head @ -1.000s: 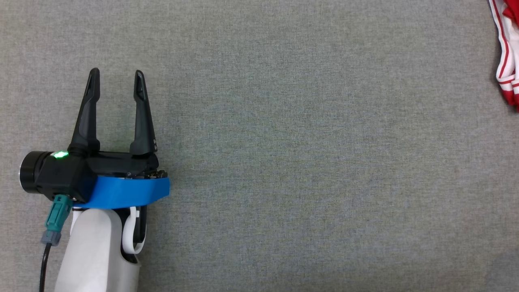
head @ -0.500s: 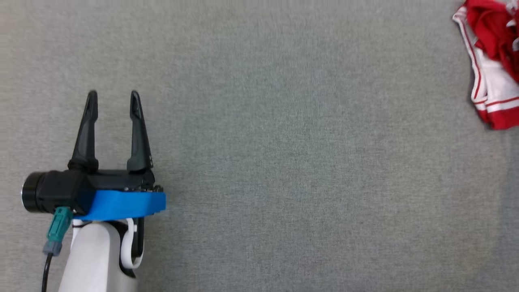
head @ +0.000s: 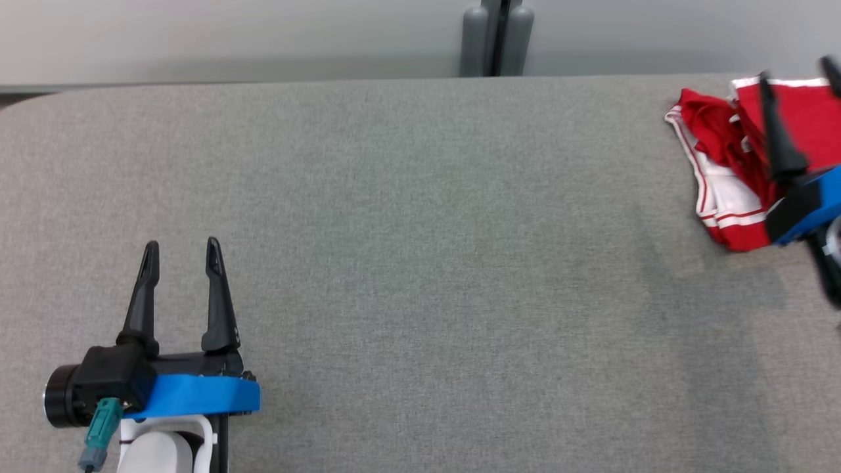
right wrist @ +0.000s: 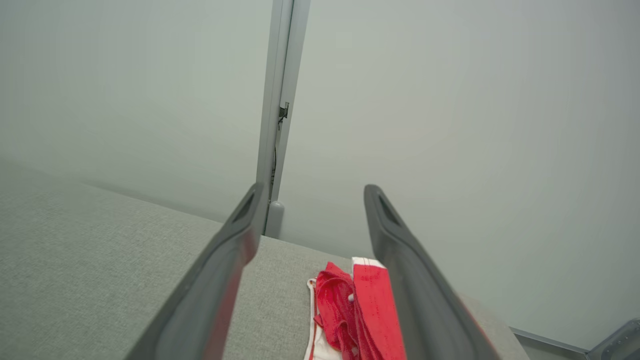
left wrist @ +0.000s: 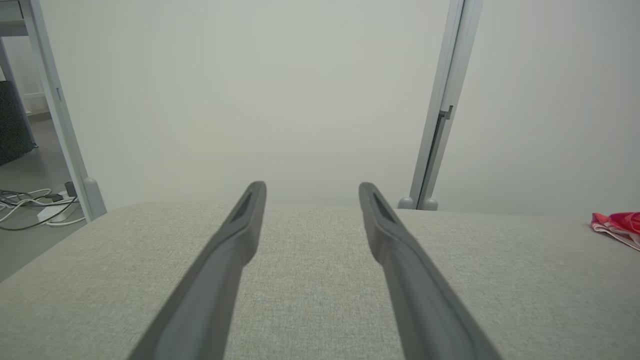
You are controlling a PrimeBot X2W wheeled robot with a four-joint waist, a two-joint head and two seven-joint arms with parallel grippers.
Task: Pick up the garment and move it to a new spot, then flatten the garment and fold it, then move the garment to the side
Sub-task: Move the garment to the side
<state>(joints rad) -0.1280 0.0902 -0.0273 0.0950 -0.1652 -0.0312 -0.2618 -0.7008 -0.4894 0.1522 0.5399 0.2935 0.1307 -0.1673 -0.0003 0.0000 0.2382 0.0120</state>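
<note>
My left gripper (head: 182, 243) sits at the near left over the grey padded table (head: 420, 230), its fingers spread wide and empty. My right gripper (head: 796, 69) hangs at the far right, also wide apart and holding nothing, above the red-and-white garment (head: 716, 138). The garment lies bunched near the table's far right edge. Since a second ago my head camera has tilted up, so the table's far edge, the wall (head: 197, 33), a grey post (head: 496, 39) and my right gripper have come into view.

One garment (head: 719, 197), two tools (head: 181, 243) (head: 794, 69) (a pair)
</note>
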